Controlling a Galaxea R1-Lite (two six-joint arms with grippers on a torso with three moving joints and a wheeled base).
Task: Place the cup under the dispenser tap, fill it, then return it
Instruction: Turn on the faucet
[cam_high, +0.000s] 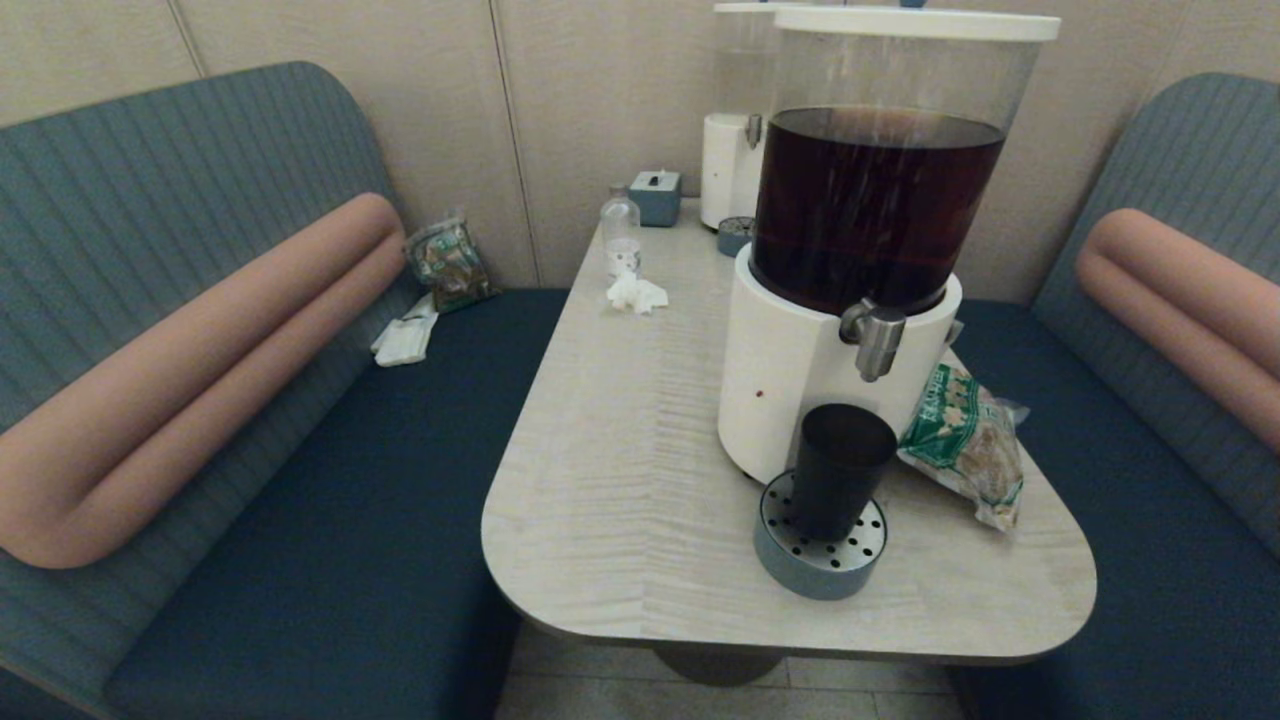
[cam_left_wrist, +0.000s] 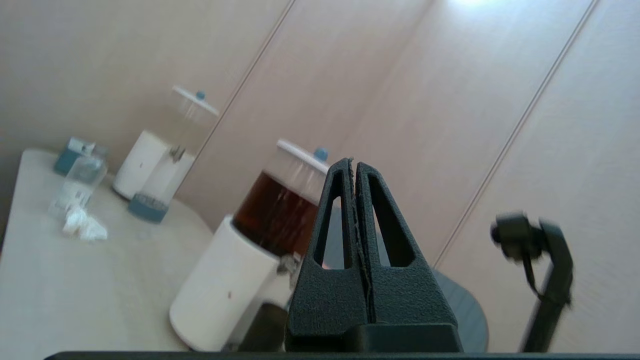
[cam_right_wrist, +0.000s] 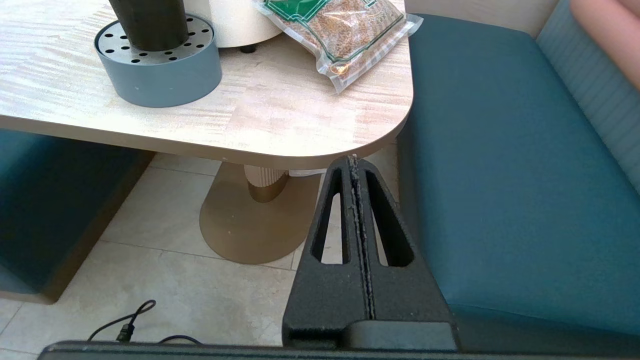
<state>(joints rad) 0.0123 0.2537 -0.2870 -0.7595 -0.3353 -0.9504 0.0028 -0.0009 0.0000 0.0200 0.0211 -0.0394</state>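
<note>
The black cup (cam_high: 840, 470) stands upright on the round blue-grey drip tray (cam_high: 820, 565), a little nearer to me than the silver dispenser tap (cam_high: 875, 338). The tap sticks out of the white base of the big dispenser (cam_high: 870, 200) with dark brown drink. Neither arm shows in the head view. My left gripper (cam_left_wrist: 354, 162) is shut and empty, held in the air short of the dispenser (cam_left_wrist: 272, 210). My right gripper (cam_right_wrist: 354, 160) is shut and empty, low beside the table's near right corner, below the tray (cam_right_wrist: 160, 75) and the cup (cam_right_wrist: 150, 22).
A green snack bag (cam_high: 965, 440) lies on the table right of the dispenser. A slimmer white dispenser (cam_high: 735, 150), a tissue box (cam_high: 655, 195), a small bottle (cam_high: 620, 230) and a crumpled tissue (cam_high: 635, 293) are at the far end. Blue benches flank the table (cam_high: 620, 470).
</note>
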